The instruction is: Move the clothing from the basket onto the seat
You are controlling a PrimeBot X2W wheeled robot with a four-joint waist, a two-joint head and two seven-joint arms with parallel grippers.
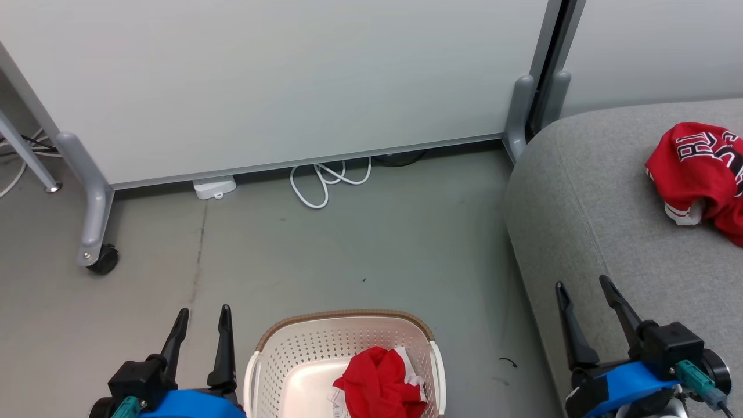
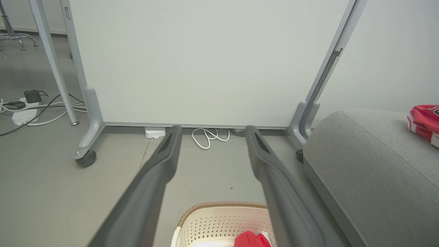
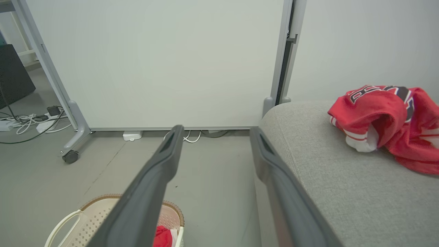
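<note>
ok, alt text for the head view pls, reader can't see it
A red garment lies crumpled in a cream basket on the floor at bottom centre; a red jersey lies on the grey seat at right. The left gripper and right gripper stand open and empty either side of the basket. Behind are a white wheeled partition and a looped white cable.

Grey floor (image 1: 348,249), white wheeled partition (image 1: 278,81)
</note>
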